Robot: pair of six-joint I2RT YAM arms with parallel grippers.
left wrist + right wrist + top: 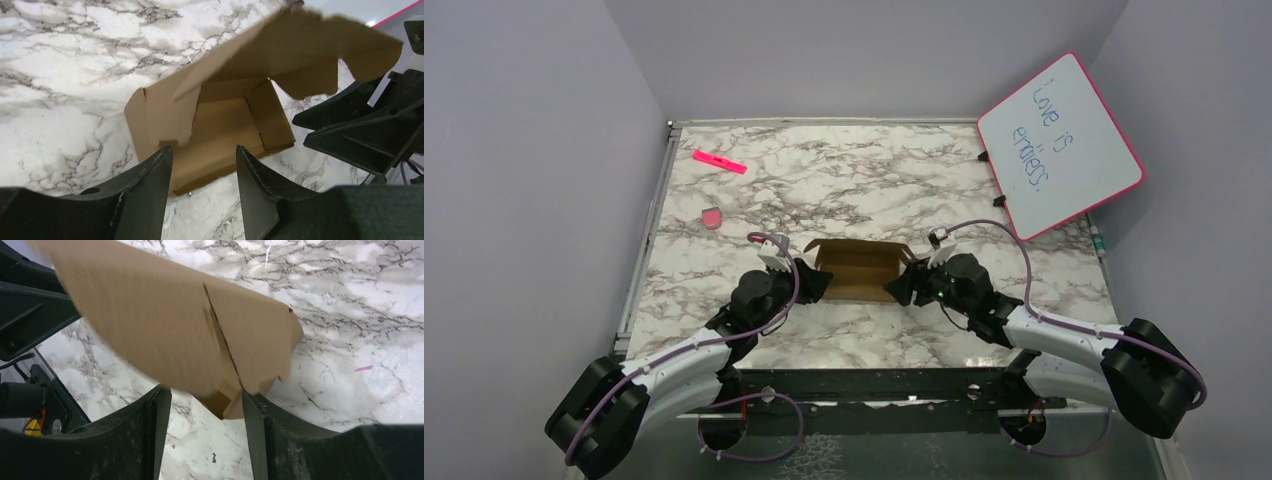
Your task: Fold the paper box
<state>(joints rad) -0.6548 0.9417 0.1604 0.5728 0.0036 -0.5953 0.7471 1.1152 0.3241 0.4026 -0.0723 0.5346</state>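
**PAPER BOX: PART-FOLDED, MID-TABLE, BETWEEN BOTH GRIPPERS**

1. Box. The paper box (pixel 856 268) is plain brown cardboard, part-formed into a shallow tray. It sits on the marble table (pixel 844 180), approx. centre L-R and in the near half. In the top view its long axis runs L-R, parallel to the near table edge. The open side faces up.

2. Box detail, left wrist view. The tray floor lies flat on the table and the short end walls stand up. A large lid panel (pixel 300 45) with a notched edge rises from the far long side. It tilts up and away from the left arm, towards the right arm. One side flap leans inward over the tray.

3. Box detail, right wrist view. The outer face of a panel fills the upper left of the view and is blurred. A slit runs down it. Its lower corner dips into the gap between the fingers.

4. Left gripper (pixel 812 283). It is at the box's L end. Its fingers (pixel 150 190) are about half open, with the near tray edge lying between them. No clamp is seen.

5. Right gripper (pixel 902 285). It is at the box's R end. Its fingers (pixel 260 430) are a little over half open. The panel corner sits just beside one finger; contact cannot be told.

6. Surroundings. A pink eraser (pixel 711 218) lies left of the box, well apart from it. A pink marker (pixel 720 161) lies farther back on the left. A pink-framed whiteboard (pixel 1059 145) with handwriting leans at the far R corner.
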